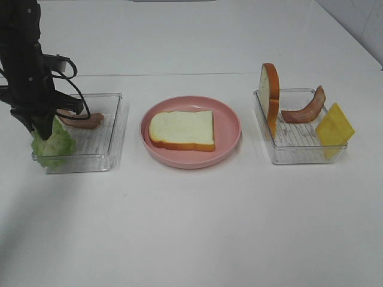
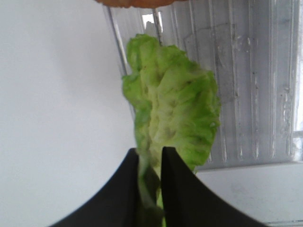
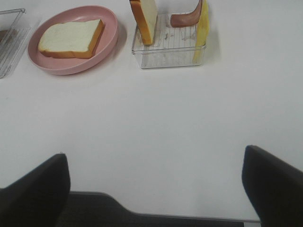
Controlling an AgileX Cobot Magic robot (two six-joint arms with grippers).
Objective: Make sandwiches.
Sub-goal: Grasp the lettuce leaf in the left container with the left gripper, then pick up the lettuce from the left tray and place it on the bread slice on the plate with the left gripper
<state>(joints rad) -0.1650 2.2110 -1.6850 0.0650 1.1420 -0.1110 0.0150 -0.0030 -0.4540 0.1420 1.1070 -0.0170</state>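
Note:
My left gripper [image 1: 42, 128] is shut on the stem end of a green lettuce leaf [image 1: 54, 143] at the near-left corner of the left clear tray [image 1: 105, 149]. In the left wrist view the two black fingers [image 2: 177, 175] pinch the leaf [image 2: 175, 113], which hangs over the tray's ribbed floor. One white bread slice [image 1: 182, 130] lies flat on the pink plate [image 1: 230, 128] in the middle. A second bread slice [image 1: 270, 101] stands upright in the right tray [image 1: 299, 152], with a bacon strip [image 1: 305, 110] and a yellow cheese square [image 1: 334, 128]. My right gripper [image 3: 155, 156] is open over bare table, outside the high view.
Another bacon strip [image 1: 84, 121] lies at the back of the left tray, behind the left arm. The right wrist view shows the plate [image 3: 111, 28] and the right tray [image 3: 165, 56] far from the right gripper, with white table between.

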